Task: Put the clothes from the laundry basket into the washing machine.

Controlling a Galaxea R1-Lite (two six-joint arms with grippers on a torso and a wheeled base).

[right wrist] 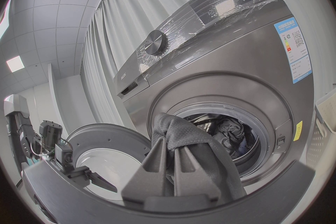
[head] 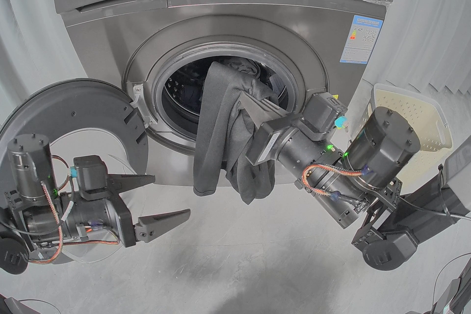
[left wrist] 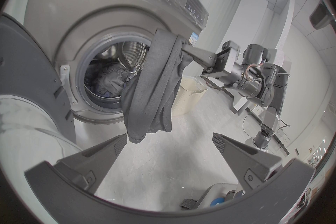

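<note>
At the washing machine's (head: 103,35) mouth, my right gripper (head: 250,101) clamps a dark garment (head: 221,133) I judge not yet in, other clothes (right wrist: 227,133) already inside, my left gripper (head: 169,196) spread apart.

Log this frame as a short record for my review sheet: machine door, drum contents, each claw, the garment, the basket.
door: washing machine door wide open, on the robot's left
drum: dark clothes lying inside
right claw: right claw shut on grey garment, at the drum opening
garment: hanging from the right claw in front of the opening
left claw: left claw open, empty, low in front of the open door
basket: cream laundry basket right of the machine; contents unclear
</note>
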